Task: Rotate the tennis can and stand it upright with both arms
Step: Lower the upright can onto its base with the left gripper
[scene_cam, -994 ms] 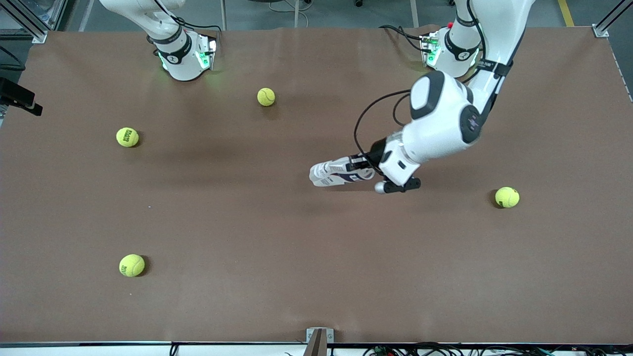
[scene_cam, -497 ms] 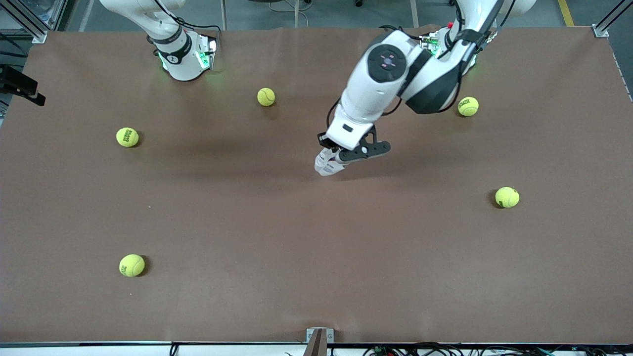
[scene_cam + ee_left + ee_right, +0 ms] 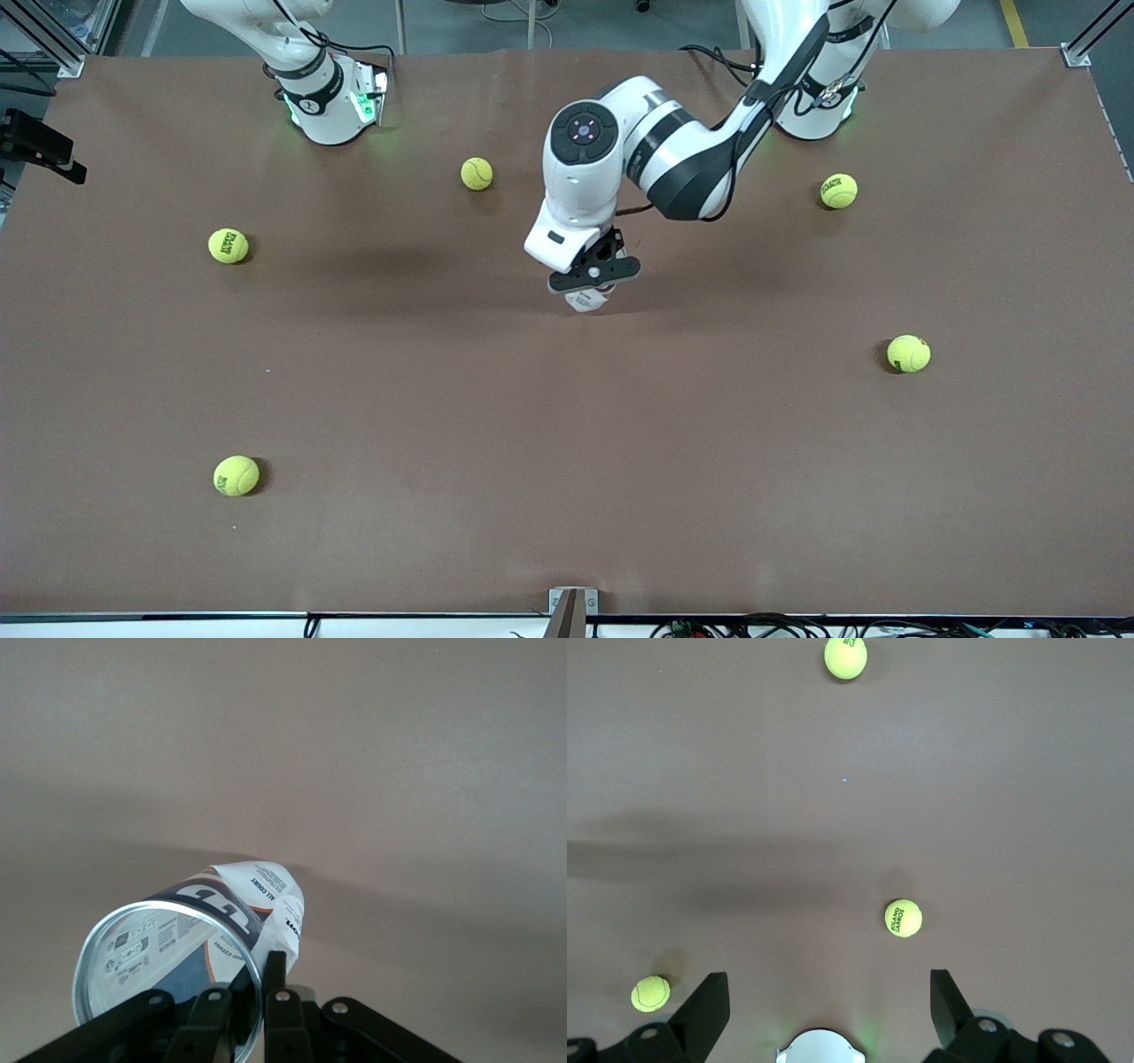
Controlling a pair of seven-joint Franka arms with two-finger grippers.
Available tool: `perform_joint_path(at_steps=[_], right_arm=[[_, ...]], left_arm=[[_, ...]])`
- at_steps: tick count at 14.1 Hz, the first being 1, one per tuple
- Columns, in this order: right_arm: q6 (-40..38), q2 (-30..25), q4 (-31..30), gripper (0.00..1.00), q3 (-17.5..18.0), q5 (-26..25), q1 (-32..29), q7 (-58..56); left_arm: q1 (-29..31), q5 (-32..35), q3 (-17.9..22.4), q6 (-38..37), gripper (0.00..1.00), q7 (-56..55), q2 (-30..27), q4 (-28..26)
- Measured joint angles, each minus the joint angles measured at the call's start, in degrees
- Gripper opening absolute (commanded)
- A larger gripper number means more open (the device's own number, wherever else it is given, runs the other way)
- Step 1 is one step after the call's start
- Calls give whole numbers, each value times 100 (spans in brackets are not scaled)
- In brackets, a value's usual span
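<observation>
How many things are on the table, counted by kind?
Tennis balls: 5
Tennis can: 1, in the shut left gripper
Total: 6

The left arm has swung toward the right arm's end of the table, its left gripper [image 3: 592, 282] still clamped on the tennis can [image 3: 587, 300]; the can has turned from lying flat to nearly upright. A tennis ball [image 3: 838, 190] near the left arm's base, formerly hidden, now shows.
</observation>
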Motion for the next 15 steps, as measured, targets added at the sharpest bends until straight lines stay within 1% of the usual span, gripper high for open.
perform_joint_path(at_steps=[4, 9, 11, 12, 15], right_arm=[[0, -14, -9, 100, 107, 0, -18, 0], [0, -16, -11, 100, 107, 0, -23, 0], [0, -16, -11, 100, 107, 0, -25, 0], [0, -16, -11, 100, 107, 0, -27, 0], [0, -21, -29, 100, 107, 0, -41, 0]], left_arm=[[-80, 426, 2, -22, 0, 0, 444, 497], [-208, 558, 4, -25, 2, 0, 675, 781], [-241, 559, 4, -26, 9, 0, 685, 811], [-257, 559, 5, -26, 16, 1, 687, 815], [-314, 560, 5, -26, 32, 1, 699, 816]])
